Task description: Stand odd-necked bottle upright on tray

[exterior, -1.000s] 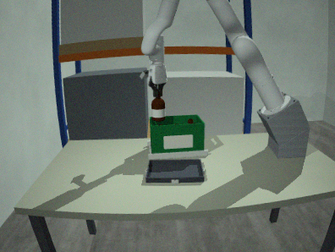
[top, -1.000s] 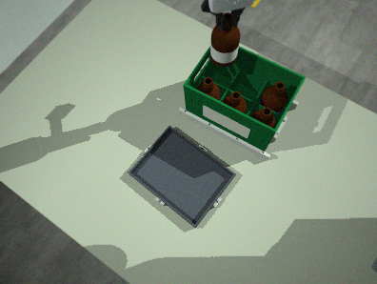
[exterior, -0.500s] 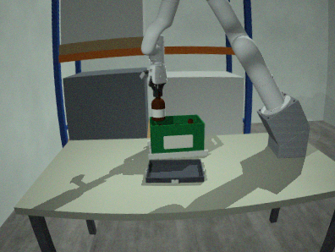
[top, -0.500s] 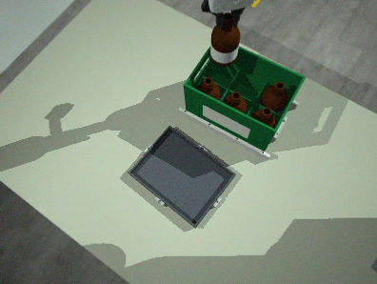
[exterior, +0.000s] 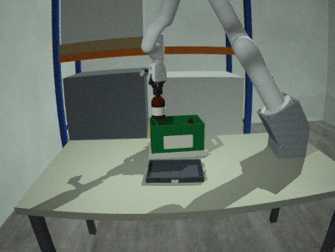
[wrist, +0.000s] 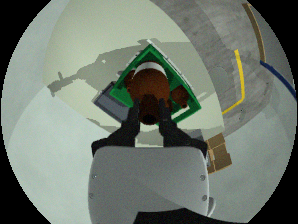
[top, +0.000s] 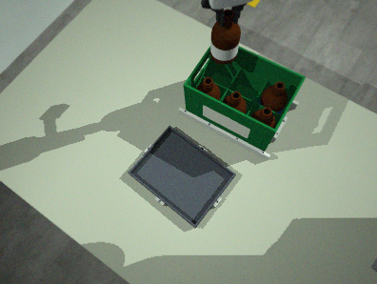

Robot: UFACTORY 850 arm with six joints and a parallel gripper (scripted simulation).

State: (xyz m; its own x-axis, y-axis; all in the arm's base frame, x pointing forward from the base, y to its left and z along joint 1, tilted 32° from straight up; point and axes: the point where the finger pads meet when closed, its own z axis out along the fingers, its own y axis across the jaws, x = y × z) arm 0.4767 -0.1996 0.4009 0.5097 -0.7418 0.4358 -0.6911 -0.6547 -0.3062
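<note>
Crate [top: 228, 125] [exterior: 178, 145] [wrist: 119, 91]: four bottles inside. Tray [top: 162, 199] [exterior: 174, 178] [wrist: 111, 105]: empty. Gripper [top: 228, 16] [exterior: 157, 92] [wrist: 149, 105] fingers pinch a fifth bottle [top: 226, 35] [exterior: 158, 105] [wrist: 149, 86] by its neck.

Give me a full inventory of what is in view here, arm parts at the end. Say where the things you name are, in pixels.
held bottle [top: 226, 38] [exterior: 158, 106] [wrist: 149, 86]: one, brown with white band, upright above the crate
bottles in crate: four, brown, standing in compartments
crate [top: 194, 99] [exterior: 156, 140] [wrist: 119, 93]: one, green with pale label panel, on the table
tray [top: 182, 210] [exterior: 175, 181] [wrist: 111, 103]: one, dark grey, beside the crate
table [top: 71, 200] [exterior: 237, 169] [wrist: 75, 55]: one, pale green top, dark legs
rack [exterior: 194, 50]: one, blue posts, orange beam, behind the table
large boxes on rack: grey and whitish, exact count unclear
cartons [wrist: 220, 154]: brown, count unclear, beyond the table
gripper [top: 228, 20] [exterior: 157, 94] [wrist: 149, 105]: one, black fingers, shut on the held bottle's neck
arm [exterior: 254, 59]: one, white, on a grey pedestal [exterior: 292, 141]
</note>
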